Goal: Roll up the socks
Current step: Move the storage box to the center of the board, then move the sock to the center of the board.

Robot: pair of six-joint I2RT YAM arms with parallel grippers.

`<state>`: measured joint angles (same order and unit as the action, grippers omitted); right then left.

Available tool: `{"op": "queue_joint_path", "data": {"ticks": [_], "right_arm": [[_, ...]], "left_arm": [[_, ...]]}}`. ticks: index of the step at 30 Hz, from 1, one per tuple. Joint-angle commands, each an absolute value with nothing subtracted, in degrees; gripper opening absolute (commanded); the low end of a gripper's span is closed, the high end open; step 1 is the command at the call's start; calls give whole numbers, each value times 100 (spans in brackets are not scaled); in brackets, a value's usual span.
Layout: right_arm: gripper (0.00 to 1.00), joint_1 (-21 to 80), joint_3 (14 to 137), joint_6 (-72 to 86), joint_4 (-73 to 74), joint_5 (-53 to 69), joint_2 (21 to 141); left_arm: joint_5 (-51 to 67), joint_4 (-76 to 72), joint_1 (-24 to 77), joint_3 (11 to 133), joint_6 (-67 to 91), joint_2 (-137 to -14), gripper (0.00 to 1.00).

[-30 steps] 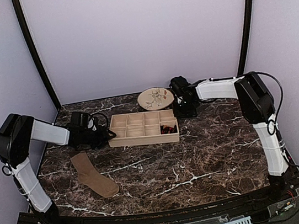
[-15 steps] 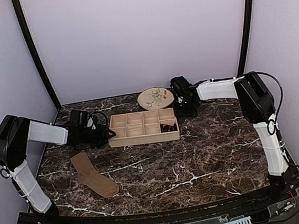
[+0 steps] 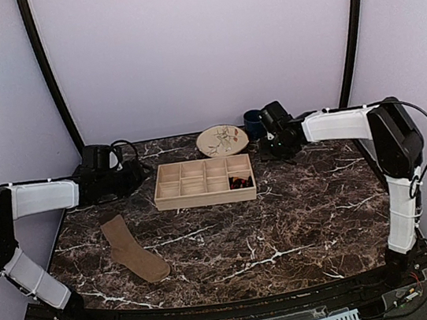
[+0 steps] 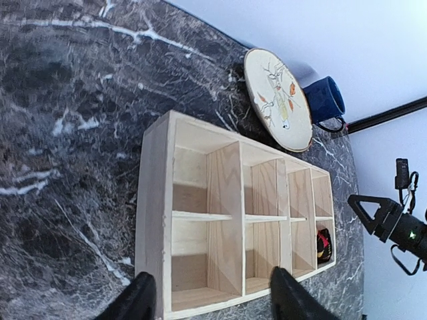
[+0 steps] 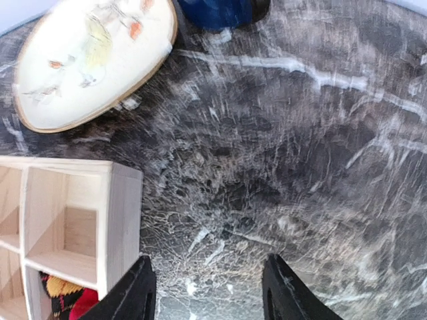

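The tan-brown sock (image 3: 134,249) lies flat on the marble at the front left, away from both arms. The argyle sock (image 3: 239,180) is bunched in the front right compartment of the wooden tray (image 3: 173,203); its red and orange show in the left wrist view (image 4: 324,243) and the right wrist view (image 5: 63,298). My left gripper (image 3: 132,175) hovers left of the tray, open (image 4: 215,303) and holding nothing. My right gripper (image 3: 269,150) hangs off the tray's far right corner, open (image 5: 208,293) over bare marble.
A painted plate (image 3: 222,140) and a blue mug (image 3: 254,122) stand behind the tray near the back wall. The wooden tray's other compartments (image 4: 200,200) hold nothing. Black posts stand at both back corners.
Both arms have drawn away from the tray, the left to the left and back, the right to the right. Both sets of jaws have widened. The mug now shows.
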<state>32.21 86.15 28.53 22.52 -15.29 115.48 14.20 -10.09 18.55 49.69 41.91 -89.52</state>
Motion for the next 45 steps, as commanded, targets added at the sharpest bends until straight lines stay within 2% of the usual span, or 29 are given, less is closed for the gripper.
{"op": "queue_joint_path", "data": {"ticks": [1,4,6,7,10,14,16,19,22,25,27,29,30,31,33,38,45], "right_arm": [[58,3320,7869,2406,1232,-1813,10604],[78,3410,7303,2122,569,-2041,9935],[98,3414,6992,2034,-60,-2181,9523],[100,3410,6797,2096,-458,-2231,9327],[99,3388,6070,2634,-1726,-2659,8863],[99,3260,5841,2737,-2663,-1343,8824],[90,3244,6032,2801,-2541,-1006,8928],[81,3258,6077,2784,-2633,-555,8974],[78,3278,6279,2705,-2232,-302,9034],[77,3401,6236,2543,-2046,-333,8988],[77,3512,6192,2472,-1865,-412,8942],[76,3713,6213,2253,-1672,-572,8927],[76,3869,6273,2092,-1510,-713,8934],[77,4105,6378,1958,-1198,-870,8961],[78,4502,6660,1799,-668,-1044,9066],[83,5653,7295,1010,220,-1947,9467],[86,6762,8261,495,915,-1706,10519]], "left_arm": [[1110,-953,1890,4776,4129,-8270,76],[904,-1081,1959,4648,4052,-7729,92],[648,-1136,2103,4588,3884,-7261,99],[483,-1105,2203,4570,3764,-7051,99],[104,-1067,2533,4500,3299,-6491,99],[158,-1295,2645,4125,3354,-5900,99],[-137,-1146,2645,3974,3748,-5645,99],[-441,-888,2630,3829,4257,-5347,99],[-326,-519,2567,3763,4953,-5244,99],[213,-1191,2520,3334,5191,-5045,99],[164,-1237,2510,3172,5454,-4959,91],[431,-1075,2396,3150,5476,-4946,89],[492,-781,2340,3312,5248,-5026,84],[348,-294,2337,3533,4975,-5111,79],[-178,908,2372,3851,4736,-5189,78],[-1148,2002,2371,3865,4691,-5038,78],[-1537,2933,2368,3899,4730,-5305,78]]}}
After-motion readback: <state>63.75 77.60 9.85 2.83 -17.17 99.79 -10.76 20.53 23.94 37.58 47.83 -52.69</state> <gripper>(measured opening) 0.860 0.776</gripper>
